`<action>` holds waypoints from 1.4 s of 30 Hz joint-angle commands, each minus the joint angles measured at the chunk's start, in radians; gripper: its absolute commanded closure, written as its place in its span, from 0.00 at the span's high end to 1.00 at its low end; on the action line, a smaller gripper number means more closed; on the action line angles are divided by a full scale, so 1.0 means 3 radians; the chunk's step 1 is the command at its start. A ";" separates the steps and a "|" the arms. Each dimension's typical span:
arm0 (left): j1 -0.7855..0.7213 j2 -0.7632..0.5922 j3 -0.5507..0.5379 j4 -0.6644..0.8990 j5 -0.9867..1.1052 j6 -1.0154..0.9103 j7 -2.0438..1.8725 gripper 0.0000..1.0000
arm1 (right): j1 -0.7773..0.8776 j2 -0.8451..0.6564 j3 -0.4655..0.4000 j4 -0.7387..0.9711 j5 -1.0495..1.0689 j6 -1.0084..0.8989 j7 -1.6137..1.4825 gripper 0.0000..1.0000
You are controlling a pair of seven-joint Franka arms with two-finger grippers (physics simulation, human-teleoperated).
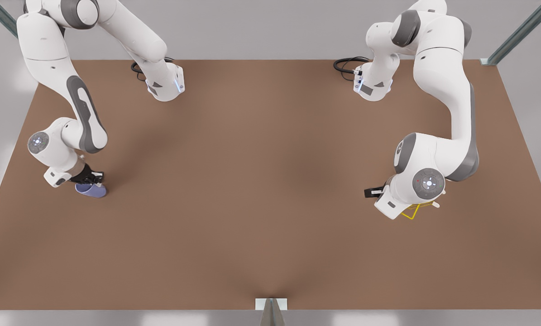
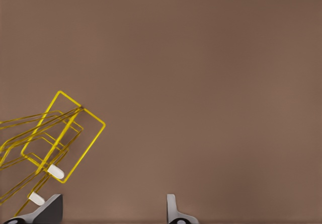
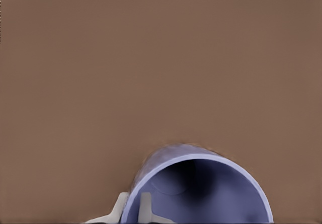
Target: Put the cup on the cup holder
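Right gripper (image 1: 91,180) pinches cup (image 1: 91,190) rim, one finger each side.
Left gripper (image 2: 113,211) spread open, empty, beside cup holder (image 2: 60,138); table (image 1: 261,190) brown.

Lavender cup (image 3: 201,189) rim pinched between right pincer (image 3: 132,209) fingers, brown table (image 3: 151,58)

I see arms (image 1: 451,90) white, grey joint bands | black cables at bases | round lit wrist caps | dark fingers (image 1: 89,175)

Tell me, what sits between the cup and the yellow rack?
Nothing: in the front view only bare brown table lies between the cup and the rack.
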 commanded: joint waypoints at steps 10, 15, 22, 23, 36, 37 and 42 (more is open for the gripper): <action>-0.0068 -0.0080 -0.0016 0.0037 -0.0039 -0.0063 -0.0016 1.00 | 0.0070 -0.0467 0.0675 0.0814 0.0136 -0.1830 0.0902 0.21; 0.0101 -0.0075 0.0030 0.0114 -0.0218 -0.0390 -0.0210 1.00 | 0.1077 0.0336 0.1156 0.2123 0.0162 -0.2266 0.2886 0.21; 0.0341 -0.0050 0.0004 0.0134 -0.0223 -0.0385 -0.0262 1.00 | 0.2100 0.0908 0.1161 0.2358 0.0474 -0.1555 0.4027 0.21; 0.0428 -0.0060 0.0015 0.0134 -0.0208 -0.0385 -0.0221 1.00 | 0.2176 0.1021 0.1161 0.2364 0.0515 -0.1325 0.4022 0.21; 0.0193 -0.0213 -0.0042 0.0426 -0.0039 -0.0620 0.0628 1.00 | 0.1987 0.2862 0.2347 0.2532 0.0316 0.0557 0.4012 0.21; 0.0167 -0.0203 -0.0036 0.0411 -0.0028 -0.0620 0.0603 1.00 | 0.2003 0.2995 0.2403 0.2650 0.0285 0.0613 0.4012 0.21; 0.0193 -0.0244 -0.0047 0.0411 0.0135 -0.0666 -0.0189 1.00 | 0.2360 0.3353 0.2413 0.3182 0.0090 0.0828 0.4058 0.21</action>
